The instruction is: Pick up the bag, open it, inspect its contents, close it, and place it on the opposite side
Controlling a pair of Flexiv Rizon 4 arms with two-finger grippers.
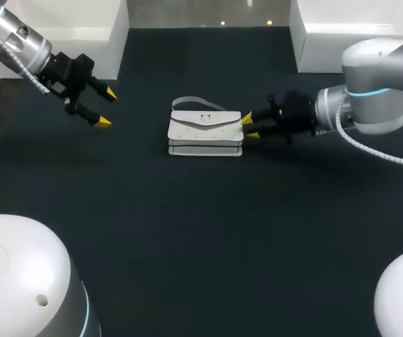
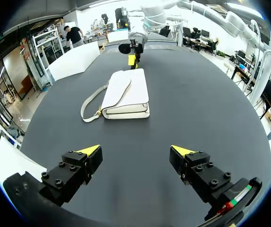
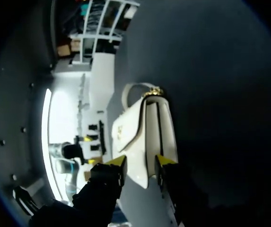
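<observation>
A white handbag point(image 1: 206, 130) lies flat in the middle of the dark table point(image 1: 201, 239), flap and clasp facing up, its grey strap point(image 1: 194, 104) looped at the far side. My right gripper point(image 1: 249, 126) comes in level from the right and is at the bag's right end. In the right wrist view the bag's end is between the two yellow tips of that gripper point(image 3: 140, 161), which are still closing on it from both sides. My left gripper point(image 1: 105, 107) hangs wide open at the far left, well clear of the bag point(image 2: 126, 92), nothing between its fingers point(image 2: 136, 151).
White boxes stand at the table's back left point(image 1: 82, 28) and back right point(image 1: 349, 35). Dark tabletop stretches in front of the bag and to both sides of it.
</observation>
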